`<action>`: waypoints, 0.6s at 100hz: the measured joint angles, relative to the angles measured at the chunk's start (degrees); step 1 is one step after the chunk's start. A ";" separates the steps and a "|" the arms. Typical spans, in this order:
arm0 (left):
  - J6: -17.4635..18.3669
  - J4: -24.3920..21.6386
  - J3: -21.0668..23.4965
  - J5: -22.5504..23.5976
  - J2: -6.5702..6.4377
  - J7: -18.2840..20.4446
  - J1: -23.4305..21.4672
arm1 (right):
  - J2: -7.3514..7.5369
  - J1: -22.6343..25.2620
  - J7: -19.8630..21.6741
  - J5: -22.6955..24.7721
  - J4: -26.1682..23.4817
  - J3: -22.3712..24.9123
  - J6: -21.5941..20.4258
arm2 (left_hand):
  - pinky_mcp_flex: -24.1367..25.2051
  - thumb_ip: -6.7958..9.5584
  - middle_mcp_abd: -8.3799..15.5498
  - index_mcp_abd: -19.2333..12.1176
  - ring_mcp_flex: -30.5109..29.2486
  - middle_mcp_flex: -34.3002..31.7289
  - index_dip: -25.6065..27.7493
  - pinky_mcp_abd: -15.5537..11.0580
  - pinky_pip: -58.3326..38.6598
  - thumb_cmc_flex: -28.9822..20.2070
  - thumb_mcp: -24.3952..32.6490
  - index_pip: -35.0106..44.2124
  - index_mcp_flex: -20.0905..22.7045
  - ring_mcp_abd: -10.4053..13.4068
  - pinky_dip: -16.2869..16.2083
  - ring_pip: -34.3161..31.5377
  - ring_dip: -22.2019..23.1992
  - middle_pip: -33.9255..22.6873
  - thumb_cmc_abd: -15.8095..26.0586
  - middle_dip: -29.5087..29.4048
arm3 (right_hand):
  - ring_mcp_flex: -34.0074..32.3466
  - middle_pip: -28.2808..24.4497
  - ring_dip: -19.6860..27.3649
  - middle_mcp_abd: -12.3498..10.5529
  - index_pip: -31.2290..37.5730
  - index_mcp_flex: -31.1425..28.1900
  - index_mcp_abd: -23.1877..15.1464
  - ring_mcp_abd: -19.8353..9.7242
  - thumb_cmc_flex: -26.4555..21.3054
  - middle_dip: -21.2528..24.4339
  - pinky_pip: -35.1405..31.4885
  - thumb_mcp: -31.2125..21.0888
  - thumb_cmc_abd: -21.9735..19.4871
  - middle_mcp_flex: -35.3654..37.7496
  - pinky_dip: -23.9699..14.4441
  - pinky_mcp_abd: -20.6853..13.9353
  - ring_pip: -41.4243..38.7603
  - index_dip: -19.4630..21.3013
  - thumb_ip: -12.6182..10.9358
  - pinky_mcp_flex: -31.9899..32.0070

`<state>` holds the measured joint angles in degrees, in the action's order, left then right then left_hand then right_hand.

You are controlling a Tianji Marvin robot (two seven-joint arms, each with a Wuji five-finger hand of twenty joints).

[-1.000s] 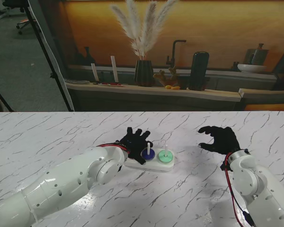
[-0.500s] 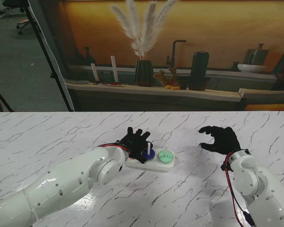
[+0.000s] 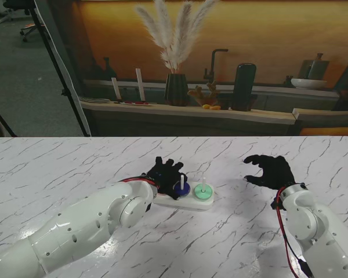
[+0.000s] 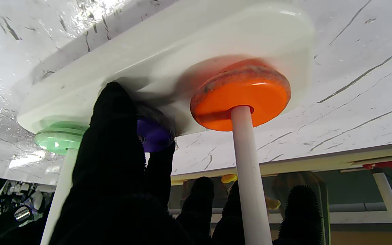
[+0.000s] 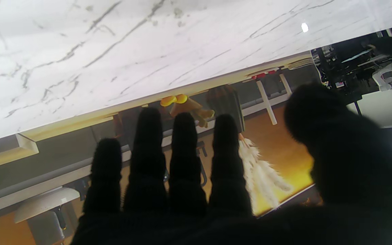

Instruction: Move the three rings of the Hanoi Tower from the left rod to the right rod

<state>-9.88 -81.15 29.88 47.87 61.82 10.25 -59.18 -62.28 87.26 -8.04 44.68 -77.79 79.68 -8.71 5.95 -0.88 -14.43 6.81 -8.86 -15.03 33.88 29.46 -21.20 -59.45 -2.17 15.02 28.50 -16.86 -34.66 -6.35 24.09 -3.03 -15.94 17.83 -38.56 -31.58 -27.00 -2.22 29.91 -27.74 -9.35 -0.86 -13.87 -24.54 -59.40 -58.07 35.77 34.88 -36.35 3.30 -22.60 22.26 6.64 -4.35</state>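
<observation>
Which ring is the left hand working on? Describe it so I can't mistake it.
On the white marble table sits a white three-rod base. The left hand is at its middle rod, where the small purple ring lies, between the orange ring and the green ring.

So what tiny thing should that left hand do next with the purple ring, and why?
Probably close its fingers on the purple ring and lift it up its rod. The left hand sits at that ring with a fingertip against it, while the green ring lies on the right rod and the orange ring on the left.
</observation>
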 measured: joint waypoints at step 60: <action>0.61 -3.35 2.76 -1.17 -0.62 3.60 -1.72 | 0.00 -0.29 -0.19 -0.14 0.24 -0.53 -0.04 | -0.53 -0.67 0.59 0.37 -0.62 -2.43 -0.06 -0.01 -0.93 -2.37 -0.28 0.28 -0.04 0.00 0.00 -0.43 0.71 -0.45 -0.18 0.45 | 0.00 0.00 0.00 0.00 0.00 0.00 0.00 0.00 0.00 0.04 0.00 0.00 0.00 0.00 0.00 0.00 0.00 0.00 0.00 0.00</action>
<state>-9.27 -84.50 32.65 46.70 61.20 13.86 -60.90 -62.28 86.96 -8.23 44.54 -77.54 79.15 -8.75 5.42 -1.55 -13.83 7.18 -9.48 -17.46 33.82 29.45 -22.13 -61.82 -2.45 15.29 28.46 -16.86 -34.67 -6.78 24.79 -3.48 -16.12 18.28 -38.56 -31.58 -27.00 -2.22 29.91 -27.74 -9.35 -0.86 -13.87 -24.50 -59.41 -58.07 35.77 34.88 -36.35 3.30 -22.60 22.26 6.64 -4.34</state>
